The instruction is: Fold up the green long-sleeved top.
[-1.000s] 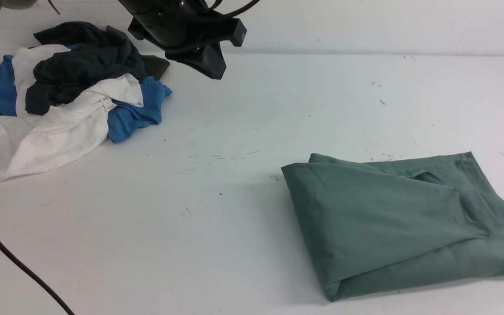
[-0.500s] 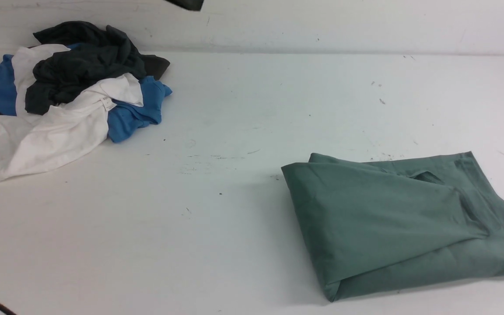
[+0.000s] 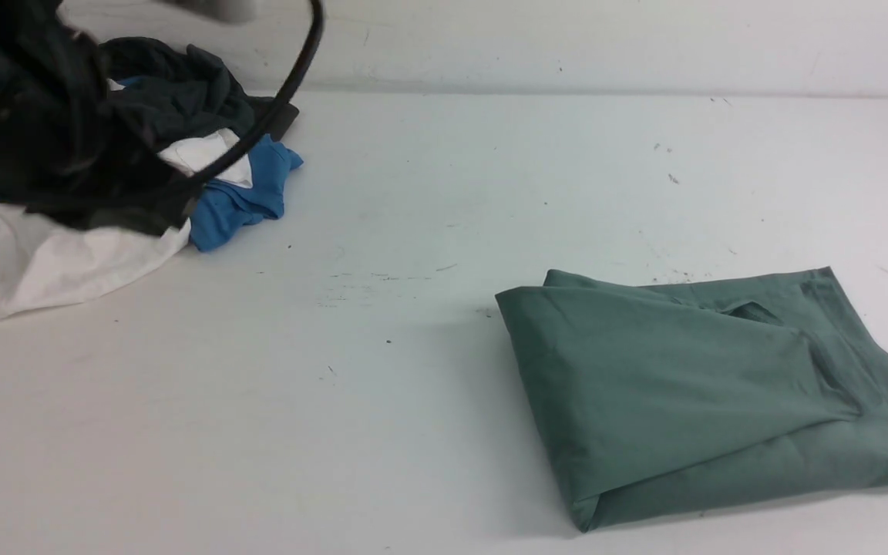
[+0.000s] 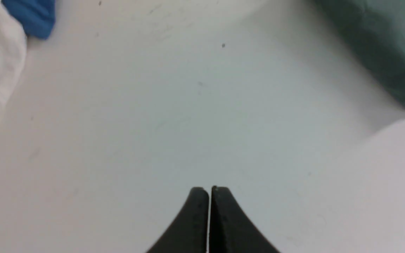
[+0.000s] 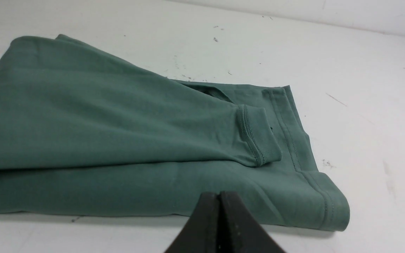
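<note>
The green long-sleeved top [image 3: 714, 393] lies folded into a thick packet on the white surface [image 3: 428, 193]. One sleeve lies across the top of the packet, and its ribbed cuff [image 5: 257, 137] ends just before the hemmed edge of the shirt.

I take this top as my landmark. My right fingers [image 5: 220, 195] hang just beside its near edge, over the bare surface. They are pressed fully together and hold nothing; no cloth is between them. My left fingers [image 4: 209, 191] are well apart from the top, above a bare part of the surface, with a corner of the green cloth at the edge of the left wrist view. They are also closed tip against tip, with nothing in them.

Far from the top, on the other side of the surface near the back wall, there is a loose pile of clothes [image 3: 205, 154]: dark grey, white and blue pieces are heaped together. My left arm [image 3: 35, 131] stands in front of this pile, blurred, with its black cable [image 3: 290, 77] curving over it.

I see no box, basket or other container; all the clothes lie directly on the surface.
</note>
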Tool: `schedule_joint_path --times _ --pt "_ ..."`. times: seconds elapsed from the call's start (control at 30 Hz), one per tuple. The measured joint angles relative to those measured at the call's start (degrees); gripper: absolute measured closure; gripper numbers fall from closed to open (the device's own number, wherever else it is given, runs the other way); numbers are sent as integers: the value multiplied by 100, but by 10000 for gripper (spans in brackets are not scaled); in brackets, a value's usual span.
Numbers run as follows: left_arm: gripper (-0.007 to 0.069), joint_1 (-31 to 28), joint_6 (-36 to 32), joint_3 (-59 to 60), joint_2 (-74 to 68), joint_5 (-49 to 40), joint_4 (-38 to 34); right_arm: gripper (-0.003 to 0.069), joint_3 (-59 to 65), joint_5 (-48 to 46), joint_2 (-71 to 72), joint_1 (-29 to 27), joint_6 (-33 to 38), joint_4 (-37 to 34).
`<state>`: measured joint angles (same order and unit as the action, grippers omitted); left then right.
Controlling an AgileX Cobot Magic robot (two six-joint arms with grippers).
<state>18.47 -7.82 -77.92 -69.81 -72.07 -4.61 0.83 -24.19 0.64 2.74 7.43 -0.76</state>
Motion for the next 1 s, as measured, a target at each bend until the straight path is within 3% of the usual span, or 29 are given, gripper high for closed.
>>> schedule_joint_path --times 0.2,0.37,0.57,1.0 --pt "629 0 298 1780 1074 18 -281 673 0 5 0 0 0 5" --pt "629 0 381 3141 1914 662 -419 673 0 5 0 0 0 5" --pt "629 0 904 4753 3062 2704 -458 673 0 5 0 0 -19 5" --pt "629 0 718 5100 3549 3818 -573 673 7 35 0 0 -368 -5"
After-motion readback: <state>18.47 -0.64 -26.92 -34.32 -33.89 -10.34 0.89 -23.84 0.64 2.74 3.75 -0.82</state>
